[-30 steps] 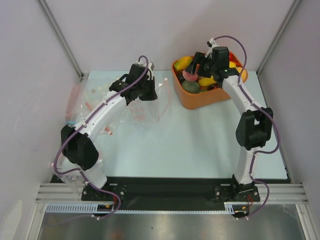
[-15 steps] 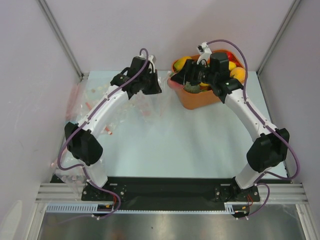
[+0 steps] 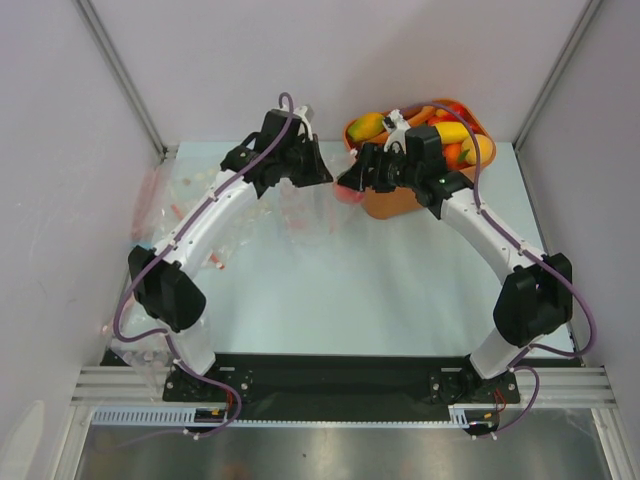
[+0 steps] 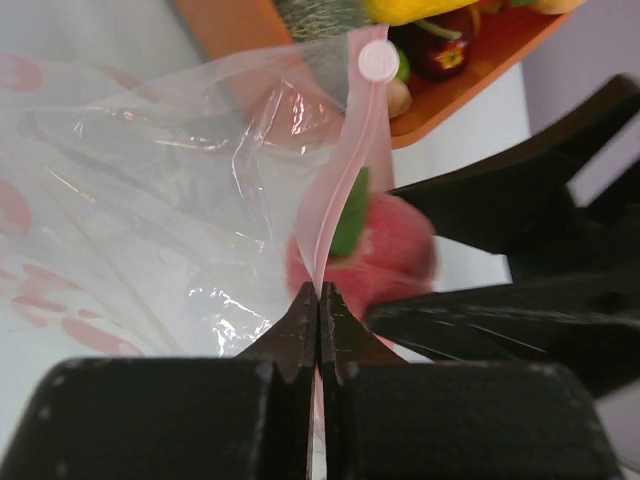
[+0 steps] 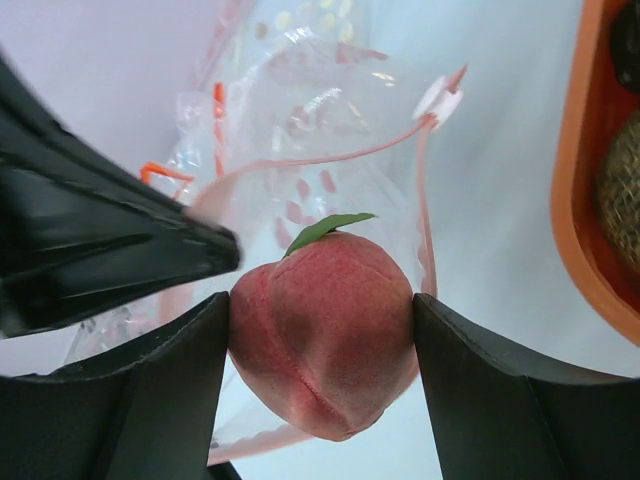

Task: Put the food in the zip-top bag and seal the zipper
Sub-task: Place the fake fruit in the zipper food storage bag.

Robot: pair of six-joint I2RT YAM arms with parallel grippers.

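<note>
The clear zip-top bag (image 3: pixel 285 205) lies on the table at the left, its mouth lifted toward the orange tub. My left gripper (image 3: pixel 320 172) is shut on the pale-pink zipper strip (image 4: pixel 345 190), pinching it at the jaws' tips (image 4: pixel 320 298). My right gripper (image 3: pixel 347 186) grips a pink toy peach (image 5: pixel 325 345) with a green leaf and holds it at the open bag mouth (image 5: pixel 330 155), just beside the left fingers (image 5: pixel 100 250). The peach also shows in the left wrist view (image 4: pixel 390 250), right behind the strip. More toy food (image 3: pixel 450 133) lies in the tub.
The orange tub (image 3: pixel 392 203) stands at the back right, just behind the right gripper; its wall shows in the right wrist view (image 5: pixel 590 200). A white round tab (image 4: pixel 378 60) sits at the zipper's end. More crinkled clear plastic (image 3: pixel 150 200) lies at the far left.
My right gripper has come out of the tub with the peach and moved left to the bag's mouth. My left gripper has shifted slightly right, still holding the bag's edge.
</note>
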